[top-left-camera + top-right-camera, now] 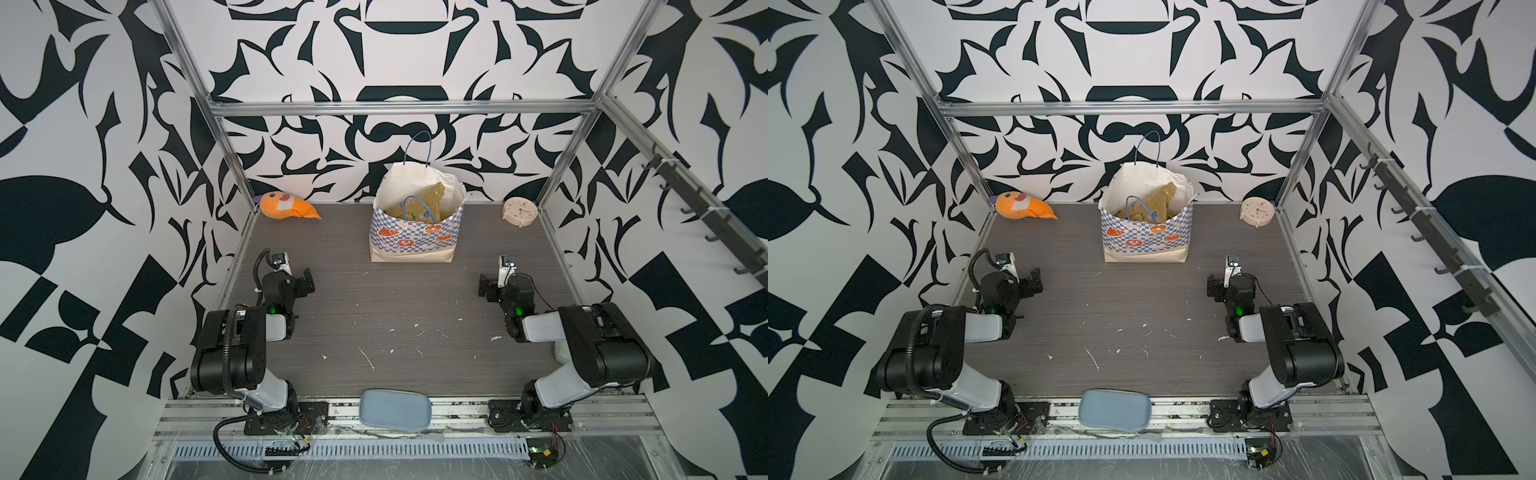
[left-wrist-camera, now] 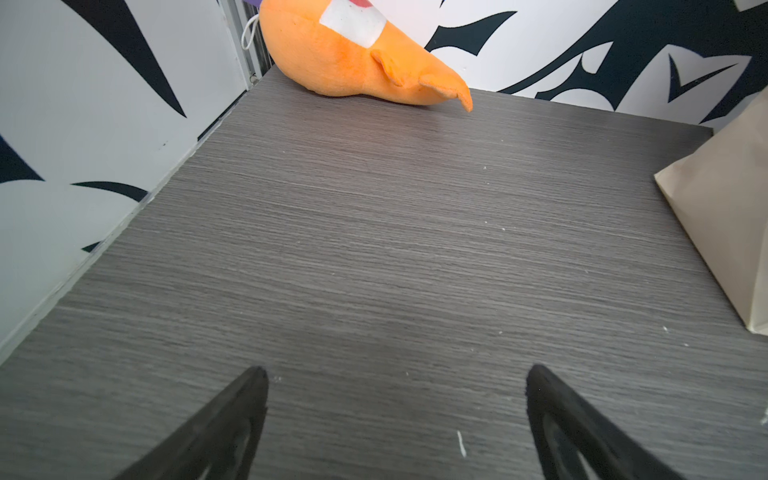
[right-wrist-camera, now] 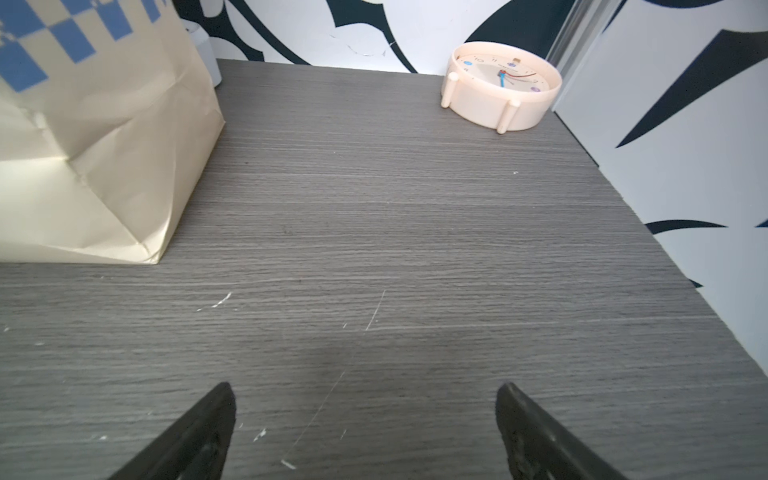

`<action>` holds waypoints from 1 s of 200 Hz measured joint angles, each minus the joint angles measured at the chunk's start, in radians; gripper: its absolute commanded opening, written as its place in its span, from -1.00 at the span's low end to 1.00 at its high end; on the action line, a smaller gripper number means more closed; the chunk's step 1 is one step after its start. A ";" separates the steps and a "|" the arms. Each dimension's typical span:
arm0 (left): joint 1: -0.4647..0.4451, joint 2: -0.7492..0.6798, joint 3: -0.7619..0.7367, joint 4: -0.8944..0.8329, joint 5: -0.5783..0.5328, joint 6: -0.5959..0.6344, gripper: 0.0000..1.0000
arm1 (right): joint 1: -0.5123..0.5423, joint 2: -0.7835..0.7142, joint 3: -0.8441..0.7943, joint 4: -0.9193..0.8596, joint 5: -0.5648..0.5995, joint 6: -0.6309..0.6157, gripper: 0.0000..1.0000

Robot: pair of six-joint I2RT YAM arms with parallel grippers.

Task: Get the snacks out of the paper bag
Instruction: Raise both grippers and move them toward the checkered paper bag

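In both top views one tall blue-and-white checkered paper bag [image 1: 415,237] [image 1: 1144,239] with a cream base band stands upright at the back middle of the grey wood-grain table [image 1: 374,324], its mouth open. It has two blue cord handles [image 1: 422,132]: one stands up at the rear and one droops into the mouth. The snacks [image 1: 430,195] [image 1: 1160,195] are inside it. One large olive-gold crinkly packet juts above the rest, and those beneath cannot be counted. One orange plush toy [image 1: 286,205] lies in the back left corner and one round cream clock [image 1: 520,212] in the back right corner, both well apart from the bag. One blue-grey oblong pad [image 1: 395,409] lies on the front rail between the two arm bases. Bare tabletop lies between each arm and the bag. Both arms are folded low with elbows raised, and the left gripper [image 1: 306,279] and right gripper [image 1: 484,284] sit near the table's sides, short of the bag. In the left wrist view the left gripper [image 2: 397,369] has its two black fingers spread wide over bare table, with the plush toy [image 2: 345,58] ahead and the bag's cream corner [image 2: 727,216] at the side. In the right wrist view the right gripper [image 3: 365,386] is equally wide and holds nothing, with the bag [image 3: 95,158] and the clock [image 3: 503,87] ahead, apart from each other.
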 measured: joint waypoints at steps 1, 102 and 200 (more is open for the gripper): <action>0.000 0.000 0.000 0.000 0.000 0.000 0.99 | 0.000 -0.003 0.001 -0.008 0.006 0.001 1.00; -0.138 -0.468 0.705 -0.773 -0.013 -0.155 0.83 | -0.013 -0.457 0.615 -0.921 0.045 0.345 0.44; -0.199 0.314 1.467 -1.167 0.242 -0.211 0.35 | -0.022 0.270 1.517 -1.366 -0.303 0.365 0.06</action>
